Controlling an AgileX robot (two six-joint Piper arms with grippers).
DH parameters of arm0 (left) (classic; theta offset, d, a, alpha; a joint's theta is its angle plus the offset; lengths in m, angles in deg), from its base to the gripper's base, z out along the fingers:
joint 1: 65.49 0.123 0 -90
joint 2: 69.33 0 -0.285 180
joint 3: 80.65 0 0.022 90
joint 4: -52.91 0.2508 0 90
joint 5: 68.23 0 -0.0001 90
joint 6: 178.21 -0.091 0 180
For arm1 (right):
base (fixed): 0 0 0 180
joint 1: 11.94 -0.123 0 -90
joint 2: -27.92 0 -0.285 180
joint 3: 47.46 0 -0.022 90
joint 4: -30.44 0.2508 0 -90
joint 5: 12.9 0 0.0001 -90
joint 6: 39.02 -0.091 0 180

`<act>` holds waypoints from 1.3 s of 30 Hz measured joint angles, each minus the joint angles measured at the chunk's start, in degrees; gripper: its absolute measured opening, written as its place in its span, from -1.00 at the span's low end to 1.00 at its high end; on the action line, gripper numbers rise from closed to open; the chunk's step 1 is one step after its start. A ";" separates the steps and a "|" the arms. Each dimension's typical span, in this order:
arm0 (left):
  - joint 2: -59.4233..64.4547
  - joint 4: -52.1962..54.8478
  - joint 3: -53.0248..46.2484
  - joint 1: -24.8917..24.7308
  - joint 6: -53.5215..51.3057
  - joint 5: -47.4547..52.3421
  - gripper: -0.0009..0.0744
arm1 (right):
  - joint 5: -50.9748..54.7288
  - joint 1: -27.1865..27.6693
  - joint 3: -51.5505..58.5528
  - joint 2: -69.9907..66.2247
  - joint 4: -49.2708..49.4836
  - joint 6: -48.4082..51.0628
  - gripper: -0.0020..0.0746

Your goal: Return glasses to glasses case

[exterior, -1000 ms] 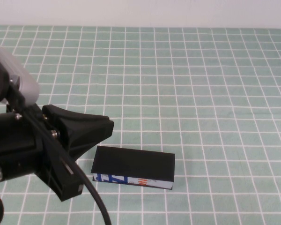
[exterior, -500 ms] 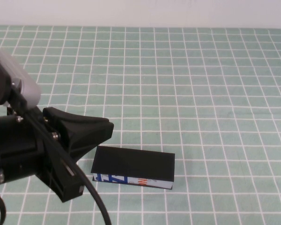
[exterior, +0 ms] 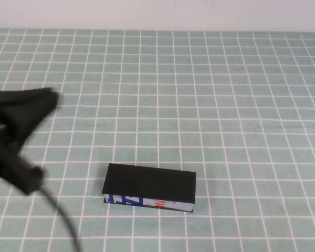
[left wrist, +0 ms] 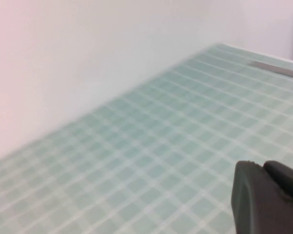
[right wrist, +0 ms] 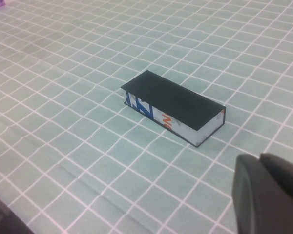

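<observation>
The glasses case is seen lying flat on the tabletop, near the near edge and a little left of the middle. Its black flap lid is down, and its white front edge with blue and orange print is turned toward the near edge. In the right wrist view the glasses case is shown whole, closed, with nothing touching it and the green checked cloth of the tabletop bare around it. The glasses themselves are not to be seen in any view.

The left claw is found at the left edge of the tabletop, raised above it and well apart from the glasses case; it appears as a dark blurred shape with a cable trailing down toward the near edge. Its fingers are closed, with nothing gripped. In the left wrist view only a dark part of the left claw is caught at the corner, with the checked tabletop and a pale wall behind it.

The right claw is not shown in the high view; in the right wrist view a dark part of it is seen in the corner, held above the tabletop and apart from the case. It is closed, with nothing gripped.
</observation>
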 joint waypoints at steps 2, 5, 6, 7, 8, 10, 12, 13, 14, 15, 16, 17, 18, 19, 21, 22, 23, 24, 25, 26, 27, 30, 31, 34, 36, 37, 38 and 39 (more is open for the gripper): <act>-3.57 3.20 -2.32 2.48 2.49 -0.58 -0.98 | 0.00 0.00 0.00 0.00 0.15 0.00 -0.98; -10.37 9.17 -6.70 6.77 6.75 -1.16 -0.98 | 0.00 0.00 0.00 0.00 0.15 0.00 -0.98; -12.85 11.21 -8.58 8.11 8.39 -1.53 -0.98 | 0.00 0.00 0.00 0.00 0.15 0.00 -0.98; -15.34 13.04 -10.60 9.23 10.14 -2.16 -0.98 | 0.00 0.00 0.00 0.00 0.15 0.00 -0.98; -17.31 14.29 -12.35 9.97 11.47 -2.79 -0.98 | 0.00 0.00 0.00 0.00 0.15 0.00 -0.98; -22.13 16.54 -17.23 11.03 14.28 -4.74 -0.98 | 0.00 0.00 0.00 0.00 0.15 0.00 -0.98; -26.26 18.18 -22.00 11.39 16.26 -6.43 -0.98 | 0.00 0.00 0.00 0.00 0.15 0.00 -0.98; -28.40 18.80 -24.68 11.39 17.11 -7.23 -0.98 | 0.00 0.00 0.00 0.00 0.15 0.00 -0.98; -29.97 19.20 -27.33 11.39 17.67 -7.88 -0.98 | 0.00 0.00 0.00 0.00 0.15 0.00 -0.98; -31.79 19.36 -29.88 11.39 18.23 -8.62 -0.98 | 0.00 0.00 0.00 0.00 0.15 0.00 -0.98; -33.42 19.60 -32.25 11.39 18.97 -9.15 -0.98 | 0.00 0.00 0.00 0.00 0.15 0.00 -0.98; -34.90 19.69 -34.01 11.53 19.63 -9.72 -0.98 | 0.00 0.00 0.00 0.00 0.15 0.00 -0.98; -36.27 19.72 -36.02 11.80 20.72 -10.30 -0.98 | 0.00 0.00 0.00 0.00 0.15 0.00 -0.98; -37.51 19.82 -37.81 12.13 21.90 -10.74 -0.98 | 0.00 0.00 0.00 0.00 0.15 0.00 -0.98; -39.50 19.82 -40.39 13.36 23.63 -11.28 -0.98 | 0.00 0.00 0.00 0.00 0.15 0.00 -0.98; -40.54 19.82 -41.44 14.00 24.23 -11.40 -0.98 | 0.00 0.00 0.00 0.00 0.15 0.00 -0.98; -41.30 19.82 -42.04 14.54 24.50 -11.18 -0.98 | 0.00 0.00 0.00 0.00 0.15 0.00 -0.98; -42.12 19.82 -42.22 15.20 24.74 -10.58 -0.98 | 0.00 0.00 0.00 0.00 0.15 0.00 -0.98; -42.58 19.82 -42.34 15.89 24.95 -9.66 -0.98 | 0.00 0.00 0.00 0.00 0.15 0.00 -0.98; -42.86 19.82 -42.34 16.39 25.31 -8.51 -0.98 | 0.00 0.00 0.00 0.00 0.15 0.00 -0.98; -42.91 19.82 -42.42 17.05 25.83 -6.81 -0.98 | 0.00 0.00 0.00 0.00 0.15 0.00 -0.98; -42.91 19.82 -42.42 19.05 27.01 -0.98 -0.98 | 0.00 0.00 0.00 0.00 0.27 0.00 -0.98; -42.91 19.82 -42.42 19.71 27.68 1.18 -0.98 | 0.00 0.00 0.00 0.00 0.27 0.00 -0.98; -42.91 20.70 -42.42 20.91 29.05 3.52 -0.98 | 0.00 0.00 0.05 0.00 0.27 0.00 -0.98; -43.00 21.01 -42.42 21.29 29.29 3.67 -0.98 | 0.00 0.00 0.05 0.00 0.27 0.00 -0.98; -43.00 21.15 -42.42 21.41 29.32 3.81 -0.98 | 0.00 0.00 0.05 0.00 0.27 0.00 -0.98; -43.00 21.27 -42.42 21.52 29.42 3.91 -0.98 | 0.00 0.00 0.05 0.00 0.27 0.00 -0.98; -43.00 21.37 -42.42 21.51 29.42 3.91 -0.98 | 0.00 0.00 0.05 0.00 0.27 0.00 -0.98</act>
